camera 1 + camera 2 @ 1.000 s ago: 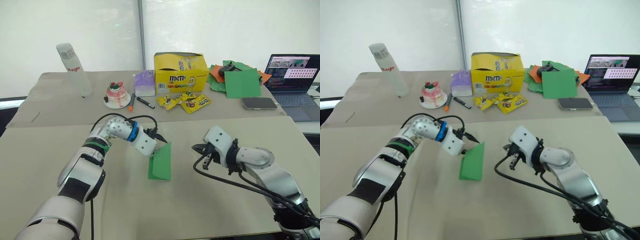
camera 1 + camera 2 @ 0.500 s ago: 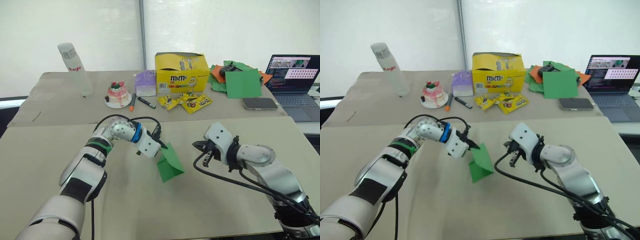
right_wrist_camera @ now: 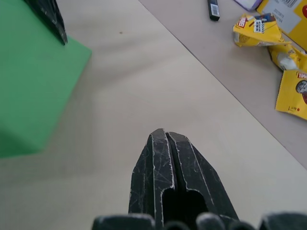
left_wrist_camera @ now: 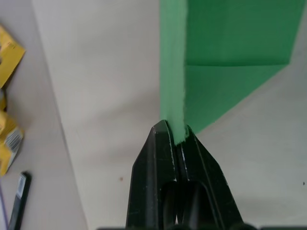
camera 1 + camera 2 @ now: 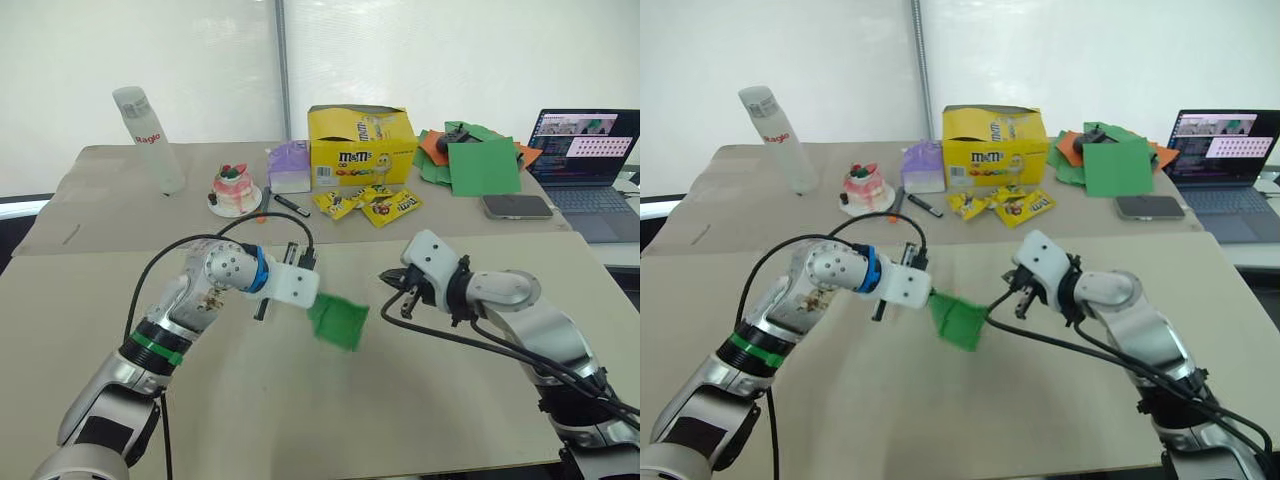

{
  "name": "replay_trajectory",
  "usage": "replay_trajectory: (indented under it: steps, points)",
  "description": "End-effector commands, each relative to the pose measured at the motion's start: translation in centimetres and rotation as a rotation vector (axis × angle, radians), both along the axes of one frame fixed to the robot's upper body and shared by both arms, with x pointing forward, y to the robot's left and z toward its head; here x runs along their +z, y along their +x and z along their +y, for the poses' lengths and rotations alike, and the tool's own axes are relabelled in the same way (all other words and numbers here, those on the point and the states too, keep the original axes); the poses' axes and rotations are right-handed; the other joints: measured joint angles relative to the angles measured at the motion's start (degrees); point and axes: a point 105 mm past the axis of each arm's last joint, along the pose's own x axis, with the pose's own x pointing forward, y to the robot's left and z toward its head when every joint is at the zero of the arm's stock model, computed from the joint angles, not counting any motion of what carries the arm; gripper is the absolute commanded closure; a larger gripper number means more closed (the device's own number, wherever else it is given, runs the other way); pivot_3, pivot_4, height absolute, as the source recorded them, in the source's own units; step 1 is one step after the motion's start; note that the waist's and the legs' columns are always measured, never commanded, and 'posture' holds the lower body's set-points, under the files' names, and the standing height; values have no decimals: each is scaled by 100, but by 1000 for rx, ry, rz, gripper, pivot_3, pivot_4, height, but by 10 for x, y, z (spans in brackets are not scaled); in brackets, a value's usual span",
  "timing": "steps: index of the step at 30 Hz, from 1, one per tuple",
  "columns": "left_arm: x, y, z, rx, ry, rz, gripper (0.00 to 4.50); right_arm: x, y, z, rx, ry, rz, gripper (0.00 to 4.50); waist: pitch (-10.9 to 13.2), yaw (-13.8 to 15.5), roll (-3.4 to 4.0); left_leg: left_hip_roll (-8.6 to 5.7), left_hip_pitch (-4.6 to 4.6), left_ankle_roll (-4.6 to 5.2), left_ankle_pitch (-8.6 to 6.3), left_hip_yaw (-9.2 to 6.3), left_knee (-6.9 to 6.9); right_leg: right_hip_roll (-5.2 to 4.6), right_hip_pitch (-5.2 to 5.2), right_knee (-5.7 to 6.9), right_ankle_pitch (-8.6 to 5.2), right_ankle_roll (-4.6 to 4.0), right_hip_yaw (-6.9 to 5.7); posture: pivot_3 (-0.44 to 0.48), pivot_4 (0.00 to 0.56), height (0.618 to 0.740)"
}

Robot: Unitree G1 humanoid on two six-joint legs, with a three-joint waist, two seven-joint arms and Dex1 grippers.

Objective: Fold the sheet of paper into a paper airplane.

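Observation:
The sheet of paper (image 5: 338, 322) is bright green and folded, with a crease across it (image 4: 230, 57). My left gripper (image 4: 175, 130) is shut on one edge and holds it out over the near table, mid-front. It seems to hang just above the tabletop. My right gripper (image 5: 386, 280) is shut on nothing, a short way to the right of the paper with its tips pointing at it. In the right wrist view the paper (image 3: 33, 91) lies ahead of the shut fingers (image 3: 165, 158), apart from them.
On the far table stand a yellow candy box (image 5: 362, 143), yellow candy packets (image 5: 368, 204), a white bottle (image 5: 148, 138), a small cake (image 5: 235, 190), a purple box (image 5: 290, 166) and a marker (image 5: 291, 205). A pile of orange and green papers (image 5: 475, 160), a phone (image 5: 517, 206) and a laptop (image 5: 585, 150) sit far right.
My left gripper closed on the paper's edge and swung it rightward, from standing upright to held out flatter toward the right gripper. The right gripper edged slightly left and stayed shut.

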Motion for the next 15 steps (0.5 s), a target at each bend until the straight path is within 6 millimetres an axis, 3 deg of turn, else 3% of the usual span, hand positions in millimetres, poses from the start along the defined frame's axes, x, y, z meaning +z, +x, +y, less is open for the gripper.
replay_trajectory:
  steps: [1, 7, 15]
  points:
    - [2, -9, -3, 85, -19, 48, 4475, 10, 2, 6, 25, 4, -50, 4500, 0, -9, 0, 1, 0, 0, 0, 0, 0, 0, 0, 0, 0, 0, 1, 0, 150, 740]
    - [-12, -18, -22, 108, -71, 93, 4475, 13, 5, 4, 9, 2, -66, 4500, -2, 42, 2, 1, -1, 0, 0, -1, 2, -3, 1, 0, 0, 0, 3, 0, 150, 740]
    - [-3, -11, -12, 167, -143, 108, 1937, 22, 11, -7, -30, -19, -109, 4500, -1, 64, 2, 1, -2, 0, 0, 1, 3, -6, -1, -2, 1, 1, 7, 0, 150, 740]
